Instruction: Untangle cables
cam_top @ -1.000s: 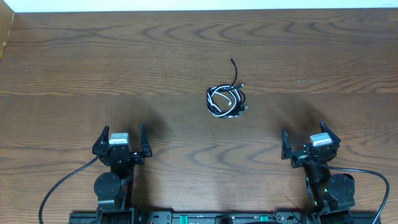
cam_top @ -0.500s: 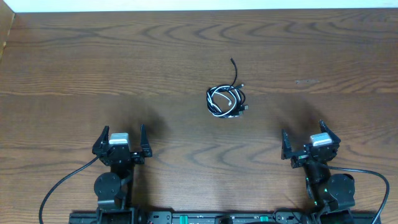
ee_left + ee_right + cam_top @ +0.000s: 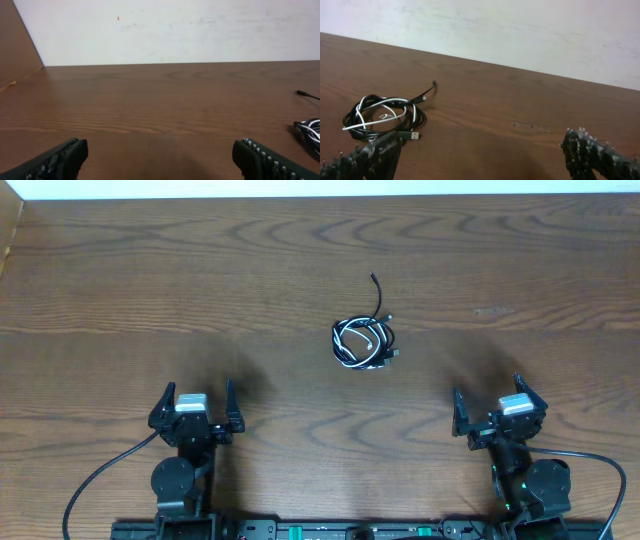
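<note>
The cables lie in one small tangled coil of black and white cord near the table's middle, with one black end trailing up and away. The same coil shows at the left of the right wrist view, the cables with a USB plug beside them, and only its edge shows at the right rim of the left wrist view. My left gripper rests open at the front left, far from the coil. At the front right, my right gripper is open too, with nothing between its fingers.
The wooden table stretches wide around the coil. A white wall bounds its far edge. A wooden side panel rises at the far left. Thick black arm wires loop by the arm bases at the front.
</note>
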`<state>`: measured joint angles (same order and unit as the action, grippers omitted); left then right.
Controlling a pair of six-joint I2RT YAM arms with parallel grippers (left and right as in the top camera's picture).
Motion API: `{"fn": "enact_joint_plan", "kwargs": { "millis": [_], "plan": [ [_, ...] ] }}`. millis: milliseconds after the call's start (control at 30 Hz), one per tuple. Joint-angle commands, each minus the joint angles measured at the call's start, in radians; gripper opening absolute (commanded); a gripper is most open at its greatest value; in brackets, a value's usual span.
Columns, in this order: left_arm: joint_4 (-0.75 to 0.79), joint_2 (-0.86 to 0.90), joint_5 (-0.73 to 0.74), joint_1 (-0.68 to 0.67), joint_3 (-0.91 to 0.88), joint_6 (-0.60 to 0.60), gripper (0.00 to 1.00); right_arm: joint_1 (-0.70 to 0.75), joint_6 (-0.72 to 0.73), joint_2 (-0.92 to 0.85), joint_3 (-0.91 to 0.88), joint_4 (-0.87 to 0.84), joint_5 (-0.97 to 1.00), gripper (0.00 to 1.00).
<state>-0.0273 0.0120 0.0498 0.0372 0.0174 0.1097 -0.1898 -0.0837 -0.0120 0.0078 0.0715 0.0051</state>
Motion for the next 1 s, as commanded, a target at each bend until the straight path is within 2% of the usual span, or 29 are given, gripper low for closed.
{"fn": "enact_joint_plan", "kwargs": {
  "millis": [0, 967],
  "plan": [
    [-0.042, -0.006, -0.017, -0.001, -0.013, 0.013, 0.98, -0.006, 0.012, 0.005, -0.002, 0.003, 0.011, 0.99],
    [-0.04, -0.006, -0.016, -0.001, -0.013, 0.013, 0.98, -0.006, 0.027, 0.005, -0.002, -0.008, 0.007, 0.99]
  ]
}}
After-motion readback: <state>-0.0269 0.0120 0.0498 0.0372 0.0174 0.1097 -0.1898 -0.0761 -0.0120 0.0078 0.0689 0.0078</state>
